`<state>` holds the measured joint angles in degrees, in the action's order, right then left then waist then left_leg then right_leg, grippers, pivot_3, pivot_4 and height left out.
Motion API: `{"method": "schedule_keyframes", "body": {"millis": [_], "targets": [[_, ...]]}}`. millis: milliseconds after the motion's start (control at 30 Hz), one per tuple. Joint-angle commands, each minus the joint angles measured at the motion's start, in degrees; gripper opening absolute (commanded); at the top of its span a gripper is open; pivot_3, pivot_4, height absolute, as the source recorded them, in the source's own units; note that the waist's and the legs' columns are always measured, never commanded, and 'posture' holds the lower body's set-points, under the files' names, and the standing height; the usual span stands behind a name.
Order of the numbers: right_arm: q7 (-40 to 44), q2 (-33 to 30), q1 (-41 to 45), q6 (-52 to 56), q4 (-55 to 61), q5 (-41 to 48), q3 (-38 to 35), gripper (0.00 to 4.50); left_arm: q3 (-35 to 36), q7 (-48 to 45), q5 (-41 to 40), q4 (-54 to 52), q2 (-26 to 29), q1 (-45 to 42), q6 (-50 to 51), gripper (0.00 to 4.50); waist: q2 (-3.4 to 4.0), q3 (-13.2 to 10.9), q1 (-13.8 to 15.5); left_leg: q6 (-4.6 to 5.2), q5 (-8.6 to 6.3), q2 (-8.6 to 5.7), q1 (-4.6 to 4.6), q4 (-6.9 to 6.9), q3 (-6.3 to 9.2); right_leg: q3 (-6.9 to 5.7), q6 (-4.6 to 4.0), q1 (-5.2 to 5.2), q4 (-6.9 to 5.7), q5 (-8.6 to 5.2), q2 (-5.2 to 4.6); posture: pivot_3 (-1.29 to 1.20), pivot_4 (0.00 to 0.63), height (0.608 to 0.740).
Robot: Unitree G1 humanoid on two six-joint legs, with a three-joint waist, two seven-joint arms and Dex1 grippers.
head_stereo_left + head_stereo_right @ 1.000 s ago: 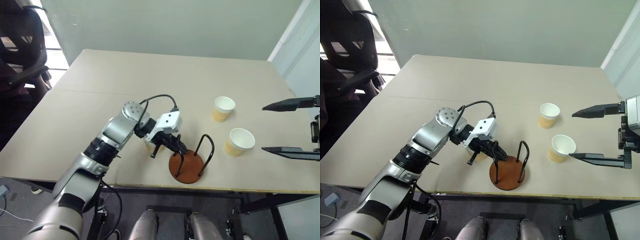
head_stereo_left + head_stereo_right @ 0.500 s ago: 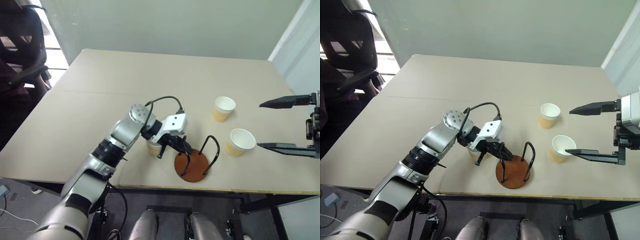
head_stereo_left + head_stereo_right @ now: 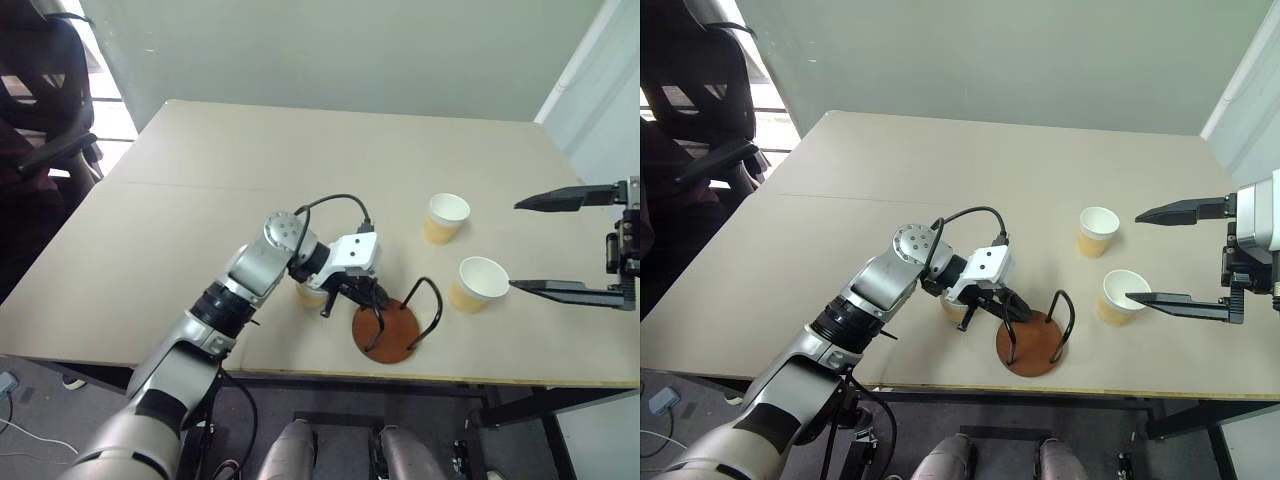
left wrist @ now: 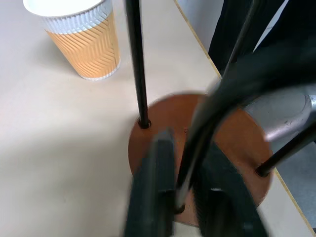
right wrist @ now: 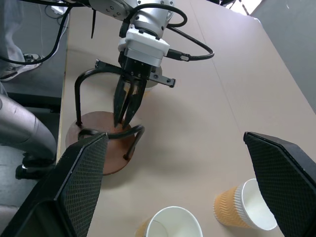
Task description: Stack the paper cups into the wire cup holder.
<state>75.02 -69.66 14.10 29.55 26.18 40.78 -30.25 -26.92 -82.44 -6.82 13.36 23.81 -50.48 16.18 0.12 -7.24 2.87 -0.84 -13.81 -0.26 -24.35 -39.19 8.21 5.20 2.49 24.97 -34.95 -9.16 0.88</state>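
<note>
While the wire cup holder (image 3: 386,328) stands upright, the left gripper (image 5: 125,109) grips 1 wire loop, and the right gripper (image 3: 568,242) gapes empty.

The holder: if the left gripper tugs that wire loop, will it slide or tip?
The holder probably slides: its flat disc lies on a smooth table. A high pull on the tall thin loop might tip it. The left gripper grips a wire.
</note>
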Motion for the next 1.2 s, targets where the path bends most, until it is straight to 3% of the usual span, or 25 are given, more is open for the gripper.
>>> {"method": "schedule_keyframes", "body": {"millis": [33, 267, 600, 800, 1067, 1200], "targets": [[-0.69, -0.28, 0.73, -0.64, -0.08, 0.23, -0.69, 4.5, -0.36, -0.74, 0.61, -0.9, 0.52, 0.63, -0.65, 1.94, 0.0, 0.0, 0.0, 0.0, 0.0, 0.0, 0.0, 0.0, 0.0, 0.0, 0.0, 0.0, 0.0, 0.0, 0.0, 0.0, 0.15, 0.74], [-0.99, -0.58, 1.24, -0.8, -0.37, 0.1, -0.22, 4.5, -0.49, 0.52, 2.94, 0.95, 0.72, 0.17, -3.59, 4.45, 0.01, 0.01, -0.01, 0.0, 0.0, 0.0, 0.03, 0.0, -0.01, 0.02, 0.0, -0.02, -0.01, 0.0, 0.0, 0.0, 0.15, 0.74], [-0.79, -1.13, 2.52, -1.31, -1.48, -0.22, 0.99, 4.5, 0.8, 0.43, 6.0, 0.63, 4.62, -1.28, -9.65, 4.45, 0.13, 0.08, -0.11, 0.0, 0.0, 0.0, 0.16, 0.02, -0.01, 0.06, 0.41, -0.12, -0.03, -0.26, 0.01, 0.0, 0.15, 0.74], [-0.3, -1.36, 2.96, -2.14, -2.19, -1.16, 2.56, 4.5, 4.14, -1.09, 3.85, -1.37, 8.96, -3.61, -10.51, 4.45, 0.13, 0.07, -0.23, -0.01, -0.01, 0.0, 0.06, 0.07, -0.01, 0.09, -0.01, -0.01, 0.0, -0.01, 0.01, 0.0, 0.15, 0.74], [-0.45, -2.48, -0.8, -9.2, -4.14, -12.68, 10.57, 4.5, 9.94, -6.45, -3.62, -8.7, 13.79, -4.76, -6.06, 4.45, 0.15, 0.06, -0.11, 0.08, -0.21, 0.0, -0.28, 0.05, 0.0, -0.02, -0.01, 0.31, 0.05, -0.1, -0.1, 0.0, 0.15, 0.74], [-0.75, -2.66, -0.02, -11.45, -5.66, -16.73, 15.14, 4.5, 12.8, -7.6, -6.04, -11.55, 17.58, -5.14, -4.23, 4.45, 0.15, 0.06, -0.25, 0.09, -0.21, 0.03, -0.42, 0.08, -0.01, -0.05, 0.45, 0.5, 0.02, 0.18, -0.09, 0.0, 0.15, 0.74]]}}
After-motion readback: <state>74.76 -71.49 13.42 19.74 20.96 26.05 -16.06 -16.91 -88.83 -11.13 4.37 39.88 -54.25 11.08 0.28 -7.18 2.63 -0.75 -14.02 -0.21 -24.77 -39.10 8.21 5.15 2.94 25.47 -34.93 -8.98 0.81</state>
